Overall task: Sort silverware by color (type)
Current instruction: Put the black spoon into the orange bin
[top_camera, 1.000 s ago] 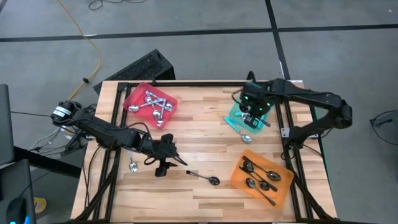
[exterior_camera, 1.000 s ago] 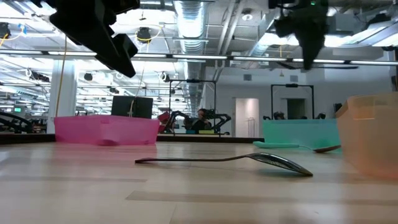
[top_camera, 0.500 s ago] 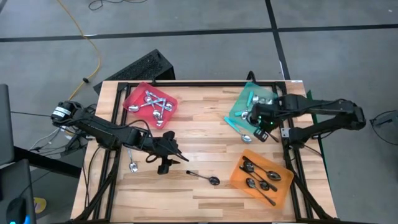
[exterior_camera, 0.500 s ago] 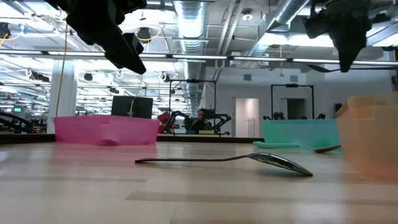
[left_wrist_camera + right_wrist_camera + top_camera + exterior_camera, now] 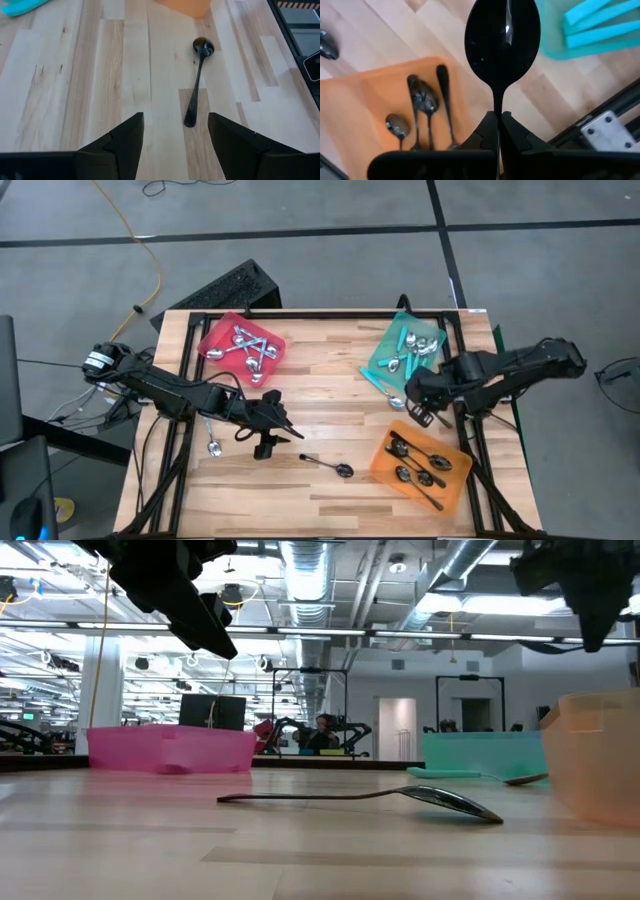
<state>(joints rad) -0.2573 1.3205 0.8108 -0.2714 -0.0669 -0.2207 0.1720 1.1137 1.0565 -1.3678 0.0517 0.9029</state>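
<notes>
1. The black spoon pinched in the right gripper lies level, crosswise to the fingers, bowl farthest from the wrist; its long axis runs across the gripper's own line. In the wrist view it hangs over bare wood between the orange tray and the teal tray.
2. A second black spoon lies loose on the table near 6 o'clock of its centre, long axis about 10 to 4 o'clock in the high view, bowl at the 4 o'clock end toward the orange tray.
3. The orange tray at 4 o'clock holds several black spoons; the teal tray at 2 o'clock holds teal-handled spoons, one lying over its near edge; the red tray at 10 o'clock holds silver spoons. One silver spoon lies at the table's 8 o'clock edge.
4. Against a second ago, the right gripper has left the space above the teal tray and moved toward 4 o'clock, now between the teal and orange trays. The left gripper has stayed almost still. The loose spoon and the trays have not moved.
5. The right arm reaches in from 3 o'clock, folded low, its fingers pressed together on the spoon's handle.
6. The left arm stretches from 9 o'clock toward the centre; the left gripper hovers with fingers half open, holding nothing, pointed at the loose spoon.
</notes>
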